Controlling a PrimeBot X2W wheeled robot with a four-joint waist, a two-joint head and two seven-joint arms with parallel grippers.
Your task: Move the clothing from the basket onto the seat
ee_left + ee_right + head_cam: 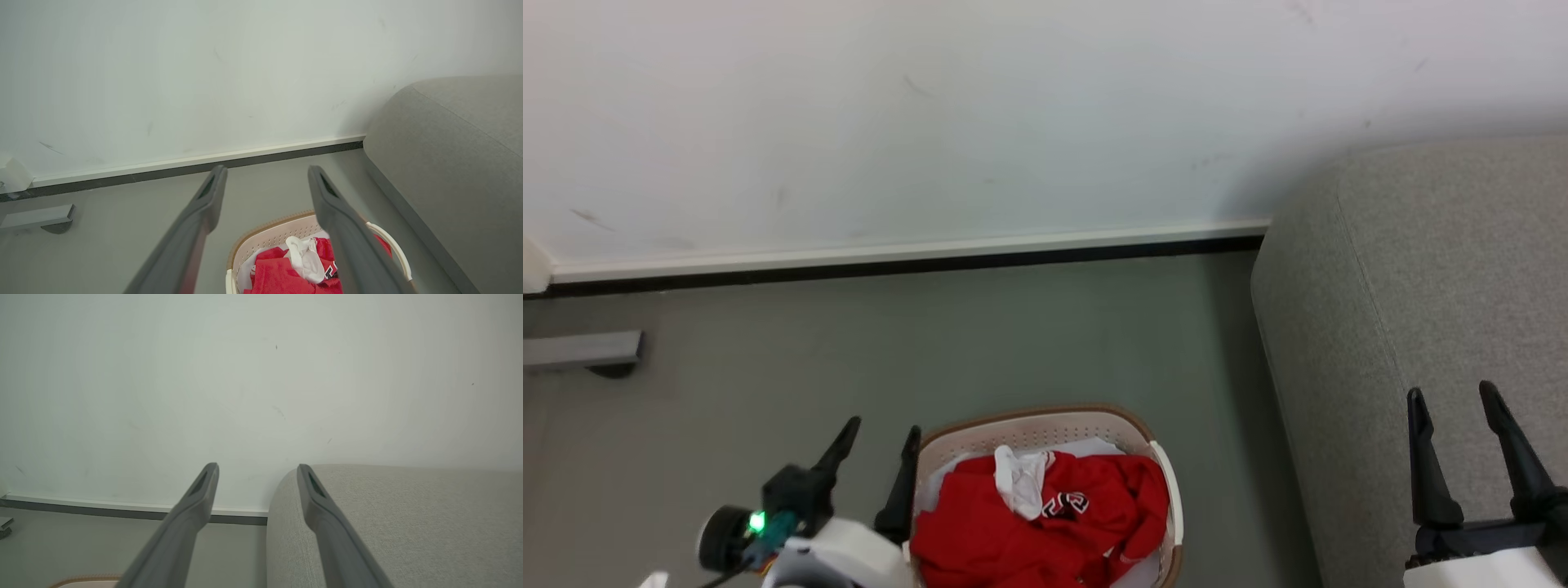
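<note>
Left claw is hanging released and empty just beside the basket, right claw likewise spread over the seat. Red and white clothing is lying heaped inside the basket; farther off the seat is showing bare fabric, so the transfer is seemingly not yet starting, every piece remaining.
</note>
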